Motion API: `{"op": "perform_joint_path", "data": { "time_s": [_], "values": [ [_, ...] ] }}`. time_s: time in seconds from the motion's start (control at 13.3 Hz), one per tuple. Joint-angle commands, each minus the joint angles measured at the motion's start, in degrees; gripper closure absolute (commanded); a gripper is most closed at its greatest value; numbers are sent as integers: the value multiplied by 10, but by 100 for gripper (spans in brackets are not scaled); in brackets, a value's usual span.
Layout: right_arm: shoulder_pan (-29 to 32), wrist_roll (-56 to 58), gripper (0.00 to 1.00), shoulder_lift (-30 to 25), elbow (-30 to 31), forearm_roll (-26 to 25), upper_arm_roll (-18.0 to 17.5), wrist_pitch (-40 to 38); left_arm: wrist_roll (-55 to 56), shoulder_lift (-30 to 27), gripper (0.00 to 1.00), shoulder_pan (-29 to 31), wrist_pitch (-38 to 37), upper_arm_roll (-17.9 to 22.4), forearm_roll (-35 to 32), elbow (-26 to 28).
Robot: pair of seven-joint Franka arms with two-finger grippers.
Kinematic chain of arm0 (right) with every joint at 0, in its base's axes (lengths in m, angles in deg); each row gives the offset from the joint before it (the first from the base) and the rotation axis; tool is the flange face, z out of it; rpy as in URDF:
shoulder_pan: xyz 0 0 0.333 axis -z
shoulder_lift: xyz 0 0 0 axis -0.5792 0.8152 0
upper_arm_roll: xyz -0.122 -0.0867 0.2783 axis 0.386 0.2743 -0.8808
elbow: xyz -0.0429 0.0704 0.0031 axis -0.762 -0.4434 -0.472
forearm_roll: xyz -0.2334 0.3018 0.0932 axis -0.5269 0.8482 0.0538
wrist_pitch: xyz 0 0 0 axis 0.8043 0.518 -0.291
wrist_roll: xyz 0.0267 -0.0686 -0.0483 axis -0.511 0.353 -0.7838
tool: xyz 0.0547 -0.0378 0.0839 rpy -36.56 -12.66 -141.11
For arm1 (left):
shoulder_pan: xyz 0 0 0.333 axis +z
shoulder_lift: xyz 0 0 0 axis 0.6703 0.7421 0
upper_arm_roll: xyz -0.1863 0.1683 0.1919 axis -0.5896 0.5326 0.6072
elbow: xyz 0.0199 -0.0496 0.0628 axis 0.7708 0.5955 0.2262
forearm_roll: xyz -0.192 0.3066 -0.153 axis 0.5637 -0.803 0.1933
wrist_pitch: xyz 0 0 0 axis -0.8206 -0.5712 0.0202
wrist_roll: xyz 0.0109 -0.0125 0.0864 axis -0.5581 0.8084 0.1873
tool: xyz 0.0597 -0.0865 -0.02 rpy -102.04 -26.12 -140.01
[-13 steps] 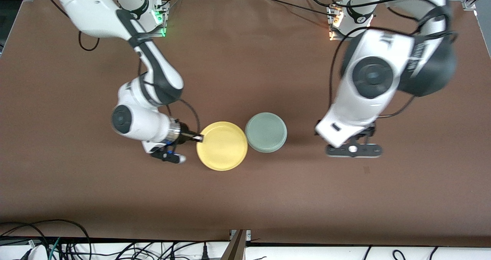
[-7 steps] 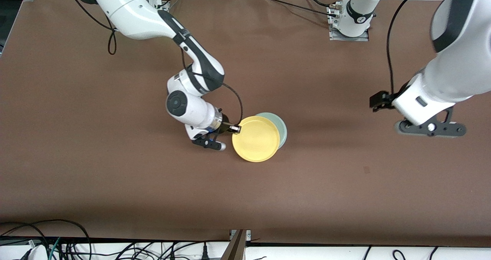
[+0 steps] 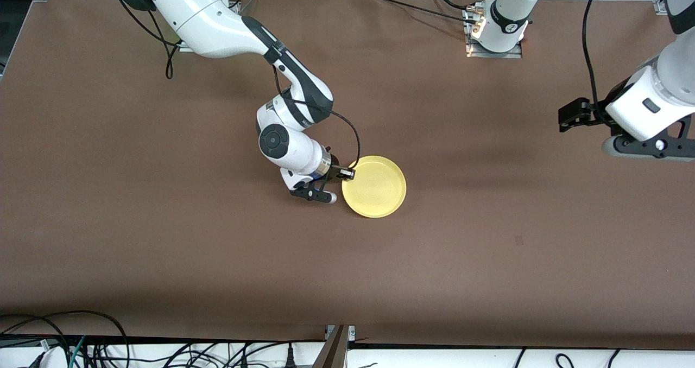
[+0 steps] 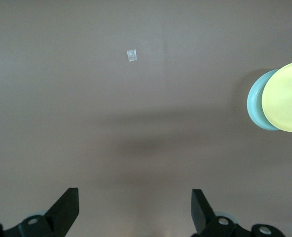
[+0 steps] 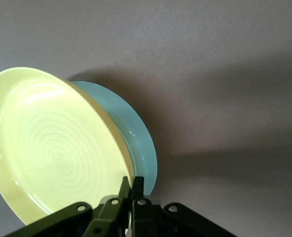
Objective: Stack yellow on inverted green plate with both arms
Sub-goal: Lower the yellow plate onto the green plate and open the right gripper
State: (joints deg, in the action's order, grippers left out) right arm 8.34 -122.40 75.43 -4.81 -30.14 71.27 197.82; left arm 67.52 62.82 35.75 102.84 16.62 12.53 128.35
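My right gripper (image 3: 347, 173) is shut on the rim of the yellow plate (image 3: 377, 186), on the side toward the right arm's end of the table. The plate sits over the green plate and covers it fully in the front view. In the right wrist view the closed fingertips (image 5: 131, 181) pinch the yellow plate (image 5: 52, 148), which tilts above the green plate (image 5: 141, 143). The left wrist view shows the yellow plate (image 4: 286, 96) with an edge of the green plate (image 4: 257, 106) beneath it. My left gripper (image 3: 649, 150) is open and empty (image 4: 133, 196), up over bare table at the left arm's end.
The brown table (image 3: 163, 248) carries a small pale tape mark (image 4: 131, 55) and a small dark mark (image 3: 519, 240). The left arm's base (image 3: 499, 20) stands at the table's edge. Cables (image 3: 81, 346) run below the edge nearest the front camera.
My right gripper has carried the yellow plate from beside the green plate to over it, hiding it in the front view. My left arm has drawn away toward its end of the table.
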Motion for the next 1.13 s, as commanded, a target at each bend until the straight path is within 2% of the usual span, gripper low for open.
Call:
{"op": "perform_joint_path", "data": {
  "time_s": [0.0, 0.6, 1.06],
  "values": [
    [-17, -5, 100, 13, 4, 6, 3, 34, -10, -88, 0, 9, 71, 1, 17, 144],
    [-27, -4, 100, 17, 11, 5, 3, 37, -17, -87, 0, 62, 66, 3, 37, 146],
    [-27, -3, 100, 13, 26, 3, 4, 37, -24, -74, 0, 69, 71, 5, 37, 124]
  ]
}}
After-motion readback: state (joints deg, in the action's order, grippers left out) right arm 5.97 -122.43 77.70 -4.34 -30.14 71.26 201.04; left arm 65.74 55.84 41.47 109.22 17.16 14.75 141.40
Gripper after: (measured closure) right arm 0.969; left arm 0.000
